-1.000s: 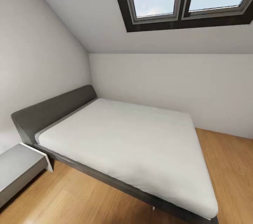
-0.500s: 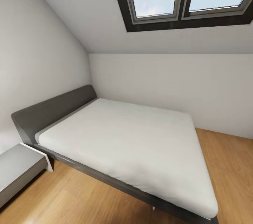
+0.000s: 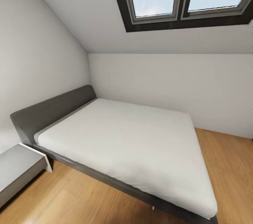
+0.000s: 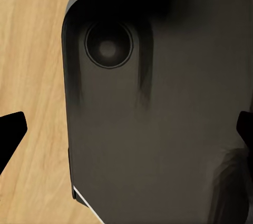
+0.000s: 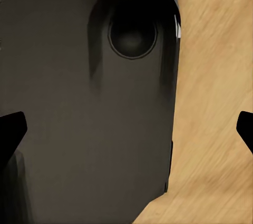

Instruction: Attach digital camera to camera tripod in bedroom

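From my head I look down on the bedroom: a low bed (image 3: 31, 120) with a dark grey padded frame, its headboard curved at the top corner, carrying a thick white mattress (image 3: 130, 143) that is smooth, matte and softly rounded at the edges. The bed stands on a light wood plank floor (image 3: 70, 203) with a warm grain running in long boards. Beside the headboard end sits a pale grey, flat-topped bedside cabinet (image 3: 17, 166) with a white edge, just beside the bed frame. The walls (image 3: 168, 83) are plain white, and the ceiling slopes down to a low knee wall; set in the slope is a skylight (image 3: 182, 2) with a dark outer frame, grey inner frames and two panes showing blue sky with cloud. At my left wrist, my left gripper (image 4: 126, 134) has its two black fingertips set wide apart at the edges of the frame, holding nothing; beneath it lies my own base (image 4: 158, 118), a dark grey, smooth panel with rounded corners and a round recessed disc, over the wood floor. My right gripper (image 5: 126, 129) is likewise spread and empty, above the same dark rounded panel and wood planks. The camera and tripod are somewhere I cannot see.
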Available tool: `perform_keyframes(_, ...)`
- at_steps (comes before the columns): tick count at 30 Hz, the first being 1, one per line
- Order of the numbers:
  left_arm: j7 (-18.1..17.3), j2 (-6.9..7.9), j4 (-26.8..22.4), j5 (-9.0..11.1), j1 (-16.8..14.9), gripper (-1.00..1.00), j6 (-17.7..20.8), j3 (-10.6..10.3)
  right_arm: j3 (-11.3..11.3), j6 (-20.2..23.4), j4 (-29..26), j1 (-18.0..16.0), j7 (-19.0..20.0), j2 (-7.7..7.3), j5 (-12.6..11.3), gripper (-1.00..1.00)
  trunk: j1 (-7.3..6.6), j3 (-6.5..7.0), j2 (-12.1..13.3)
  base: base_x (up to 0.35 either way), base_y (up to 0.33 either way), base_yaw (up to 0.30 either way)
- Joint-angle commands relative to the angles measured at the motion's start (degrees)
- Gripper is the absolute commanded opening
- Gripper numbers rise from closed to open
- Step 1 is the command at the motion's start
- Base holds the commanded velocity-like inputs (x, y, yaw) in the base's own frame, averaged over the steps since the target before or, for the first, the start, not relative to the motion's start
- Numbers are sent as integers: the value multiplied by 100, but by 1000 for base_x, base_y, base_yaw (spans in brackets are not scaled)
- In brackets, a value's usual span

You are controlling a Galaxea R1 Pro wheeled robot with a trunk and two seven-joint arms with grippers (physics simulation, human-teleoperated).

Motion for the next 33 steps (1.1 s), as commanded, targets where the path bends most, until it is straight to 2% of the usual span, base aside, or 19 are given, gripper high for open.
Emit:
perform_keyframes(1,-1,-2,-7,3,2,100,-8,5,5,-16,0,-1,-1,0,4,100,0,-4,-2,0,0,-126)
perform_keyframes(33,-1,-1,-7,2,2,100,-11,5,7,-18,0,-1,-1,-7,7,100,0,-4,-2,0,0,-232)
